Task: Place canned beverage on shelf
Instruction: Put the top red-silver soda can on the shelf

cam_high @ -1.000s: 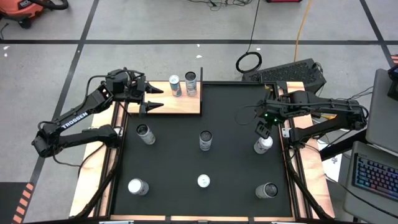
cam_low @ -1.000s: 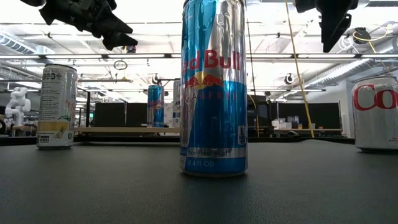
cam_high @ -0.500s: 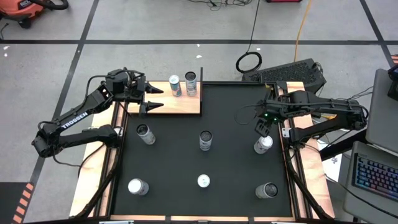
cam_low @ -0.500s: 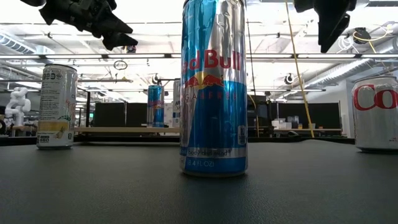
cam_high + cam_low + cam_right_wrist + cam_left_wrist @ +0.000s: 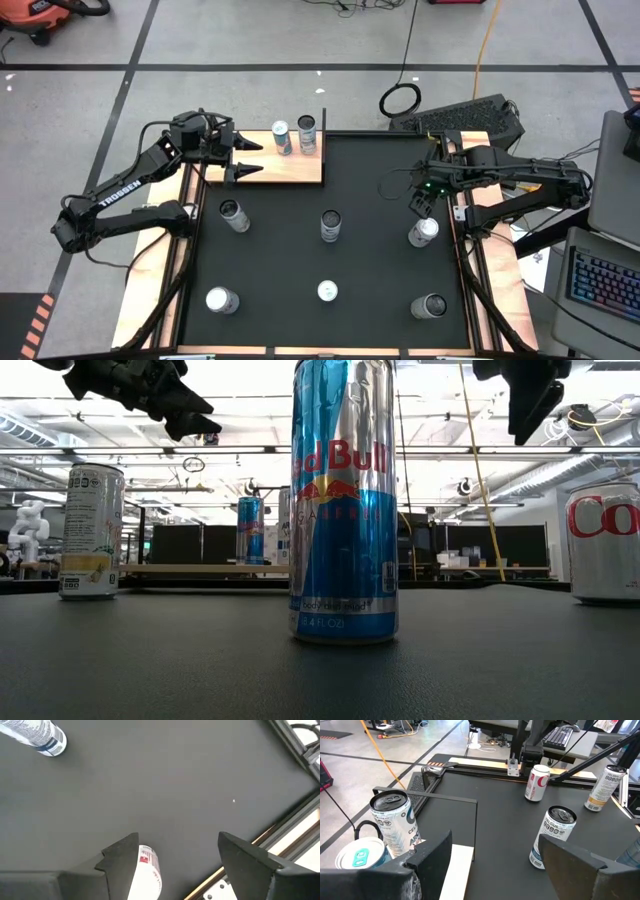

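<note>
Shelf — flat rectangular light-wood board with visible grain and thin black metal uprights, laid at the far-left corner of a large matte black mat. Carrying two upright cans side by side at its far edge: one dark-topped, one paler, the print on both too small to read.

Left gripper — hovering over the shelf's left end, short of those two cans, dark pointed fingers spread wide, nothing between them.

Right gripper — well apart from the shelf, across the mat toward its right edge, fingers parted and empty, poised just above a red-and-white can. Can not grasped, upright on the mat.

Remaining cans all cylindrical, shiny metal, upright on the mat, off the shelf:
- Tall slim blue-and-silver can, well in front of the shelf, lettered "Red Bull" in red, "8.4 FL OZ" near its base.
- Can marked "CELSIUS", pale body with dark lid and pull tab, out past the shelf's right end.
- Pale can with a yellow band low on its label, in front of the shelf toward its left end; small print unreadable.
- Grey-topped can close in front of the shelf's left end.
- Dark-topped can farthest from the shelf, at the opposite corner of the mat.
</note>
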